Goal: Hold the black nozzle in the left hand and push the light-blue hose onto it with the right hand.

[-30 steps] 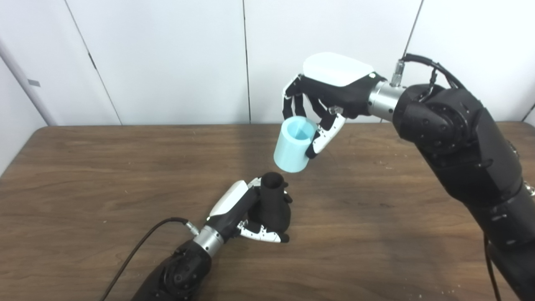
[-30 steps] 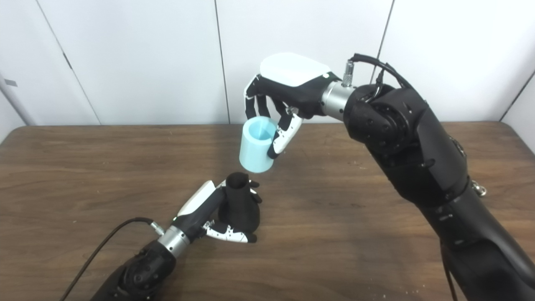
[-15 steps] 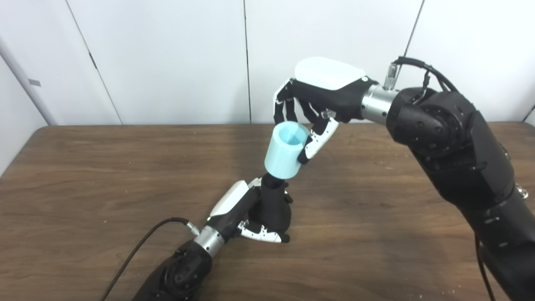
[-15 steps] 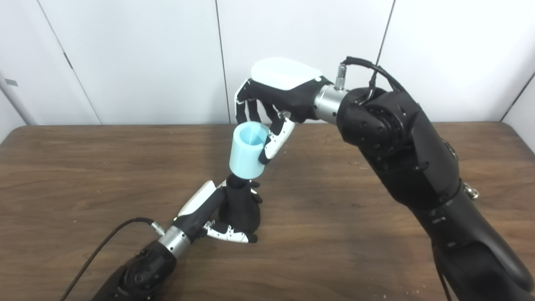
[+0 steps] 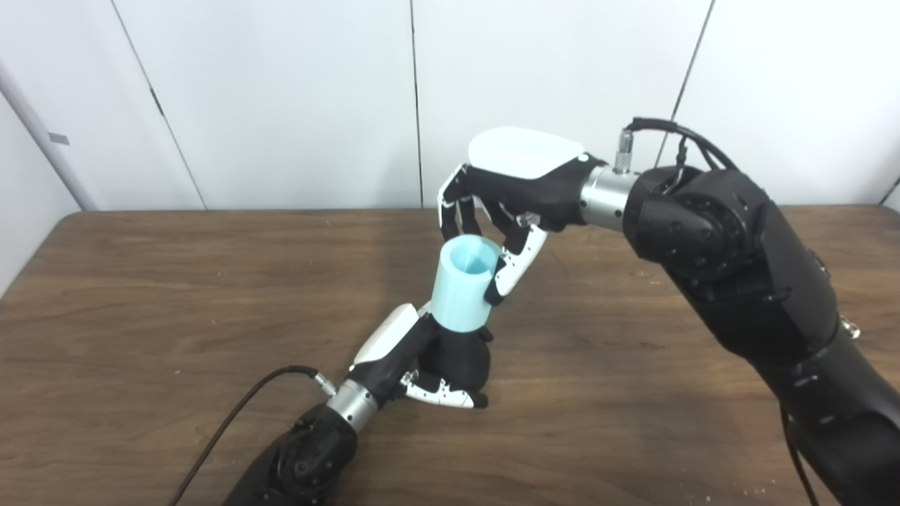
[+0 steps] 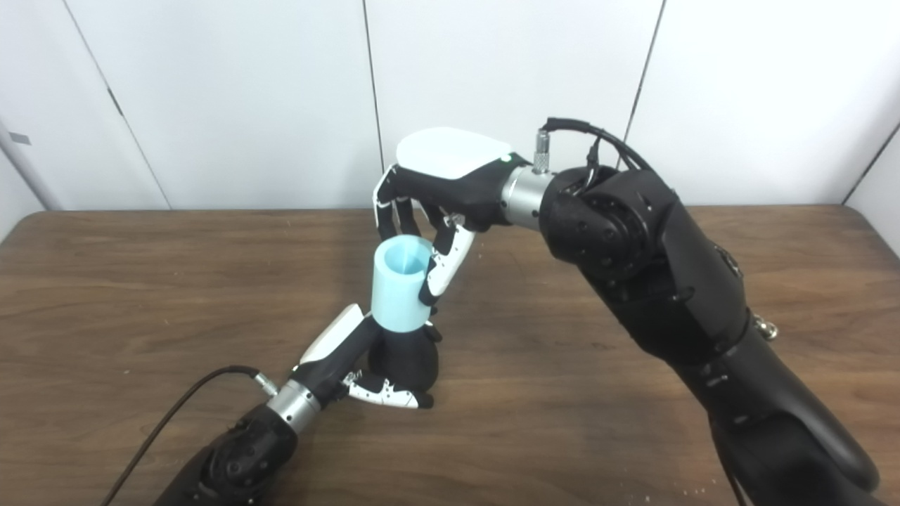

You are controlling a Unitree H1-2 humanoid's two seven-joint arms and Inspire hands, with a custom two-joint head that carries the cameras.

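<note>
your left hand (image 5: 415, 355) sits low over the brown worktop (image 5: 140, 295), fingers wrapped round the wide lower body of the black nozzle (image 5: 460, 358); the nozzle stands roughly upright, leaning a little toward the far right. only the bulbous base shows, since the neck is hidden inside the light-blue hose (image 5: 460, 284).

the hose (a short, thick-walled tube) sits over the top of the nozzle, its lower rim down against the point where the black body widens. its open upper end faces up and toward the camera, and you can see into the pale bore. whether it is seated all the way, you cannot tell from either eye view.

your right hand (image 6: 436, 190) comes in from above and from the right, white back plate up, wrist bent downward. its fingers (image 5: 453, 214) curl over the far side of the hose's upper rim and the thumb (image 5: 513, 263) presses on the near right side, so the hand is closed on the hose near its top.

both hands are close, one above the other, but not touching; the hose bridges them. a black cable (image 5: 239, 414) runs from the left wrist across the worktop to the bottom edge. white wall panels (image 5: 281, 98) stand behind the worktop's far edge.
</note>
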